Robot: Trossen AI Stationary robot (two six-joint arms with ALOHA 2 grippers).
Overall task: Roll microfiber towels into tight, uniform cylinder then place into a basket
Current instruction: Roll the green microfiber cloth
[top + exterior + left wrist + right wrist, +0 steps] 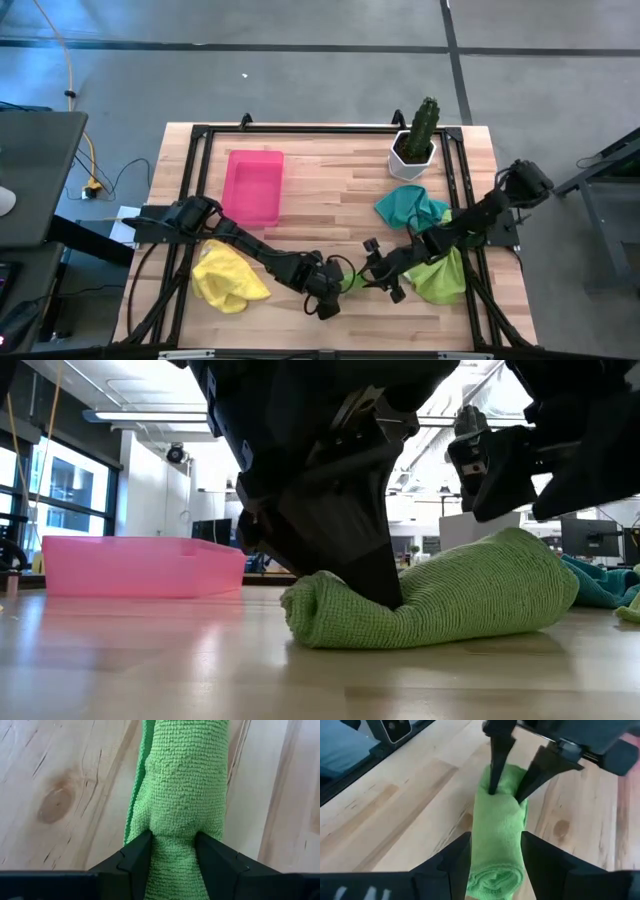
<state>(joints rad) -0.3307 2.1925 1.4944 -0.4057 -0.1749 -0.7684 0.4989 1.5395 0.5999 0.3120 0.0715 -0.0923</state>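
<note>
Near edge, centre of table: a lime green towel (350,279) is already rolled into a cylinder and lies on the wood between the two grippers. Left gripper (172,851) is clamped on one end of the roll, fingers pinching into the cloth. Right gripper (495,851) sits at the other end with its fingers straddling the roll; in the low view it looks raised just above the cloth, so I read it as let go, jaws apart, not holding.

Near left: yellow towel (228,279) crumpled, unrolled. Near right: second lime green towel (442,280) loose in a heap, partly under the right arm. Just beyond it, the teal towel (408,207) is bunched, also unrolled.

Far left: pink basket (253,186) looks empty, nothing in it yet. Far right: potted cactus (417,138), not part of the job.

Status estimate: one roll formed, none placed. Remaining: carry this roll to the basket, then roll and place the other three.
</note>
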